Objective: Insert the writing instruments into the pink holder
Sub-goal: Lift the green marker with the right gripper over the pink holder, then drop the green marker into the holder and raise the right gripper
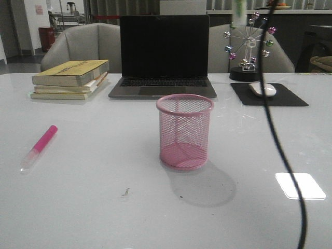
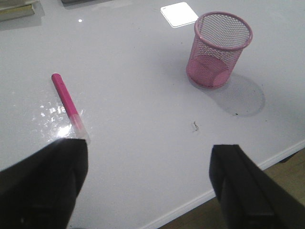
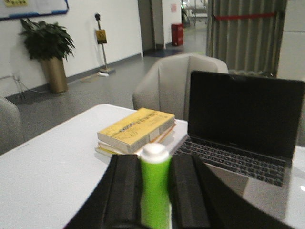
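Note:
The pink holder (image 1: 184,132) stands upright and empty in the middle of the white table, and also shows in the left wrist view (image 2: 219,50). The hot pink marker (image 1: 39,147) lies flat at the table's left, whitish end toward the front. My left gripper (image 2: 148,186) hovers open above the table's front edge, its one finger close to that marker's (image 2: 66,102) whitish end. My right gripper (image 3: 155,191) is shut on the lime green marker (image 3: 155,183), white end up between the fingers (image 3: 126,191), held high above the table. Neither gripper itself shows in the front view.
A stack of books (image 1: 70,78) lies at the back left, an open laptop (image 1: 163,57) at the back centre. A mouse (image 1: 263,90) on a black pad and a Ferris-wheel ornament (image 1: 248,49) sit at the back right. A black cable (image 1: 282,155) hangs down the right side.

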`<state>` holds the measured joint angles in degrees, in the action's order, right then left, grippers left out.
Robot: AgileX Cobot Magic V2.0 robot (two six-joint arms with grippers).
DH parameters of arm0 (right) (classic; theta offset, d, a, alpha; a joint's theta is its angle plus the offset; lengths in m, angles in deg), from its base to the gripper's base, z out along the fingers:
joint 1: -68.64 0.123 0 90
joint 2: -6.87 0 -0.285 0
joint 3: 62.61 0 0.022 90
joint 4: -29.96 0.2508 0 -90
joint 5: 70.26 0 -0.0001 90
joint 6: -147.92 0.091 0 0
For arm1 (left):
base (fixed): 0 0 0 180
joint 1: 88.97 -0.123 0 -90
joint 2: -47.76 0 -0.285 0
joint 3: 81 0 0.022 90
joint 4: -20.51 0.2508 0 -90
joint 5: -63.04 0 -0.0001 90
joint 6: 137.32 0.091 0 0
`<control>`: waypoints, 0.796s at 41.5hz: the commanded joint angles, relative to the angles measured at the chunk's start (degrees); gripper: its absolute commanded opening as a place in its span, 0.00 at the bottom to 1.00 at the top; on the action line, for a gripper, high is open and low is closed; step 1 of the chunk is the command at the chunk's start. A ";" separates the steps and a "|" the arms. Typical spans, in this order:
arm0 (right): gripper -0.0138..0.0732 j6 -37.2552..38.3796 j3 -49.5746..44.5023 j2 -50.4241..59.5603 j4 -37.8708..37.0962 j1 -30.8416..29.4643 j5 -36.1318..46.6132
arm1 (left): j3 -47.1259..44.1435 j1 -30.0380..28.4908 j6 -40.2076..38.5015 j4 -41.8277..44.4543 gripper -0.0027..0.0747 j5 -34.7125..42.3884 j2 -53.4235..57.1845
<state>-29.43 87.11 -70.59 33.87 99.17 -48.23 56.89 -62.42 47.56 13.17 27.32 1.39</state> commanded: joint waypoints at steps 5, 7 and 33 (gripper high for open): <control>0.37 -0.66 1.40 -8.08 -0.34 0.76 18.47 | 2.03 0.43 -0.04 -0.62 0.78 4.37 -0.25; 0.37 -0.66 1.40 -10.46 -0.34 0.76 20.27 | 2.03 0.43 -0.04 -0.62 0.78 4.37 -0.25; 0.71 -0.66 1.40 -28.38 -0.34 0.77 24.98 | 2.03 0.43 -0.04 -0.62 0.78 4.37 -0.25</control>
<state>-29.53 87.11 -101.61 33.79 99.95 -29.62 56.89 -62.42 47.56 13.17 27.32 1.39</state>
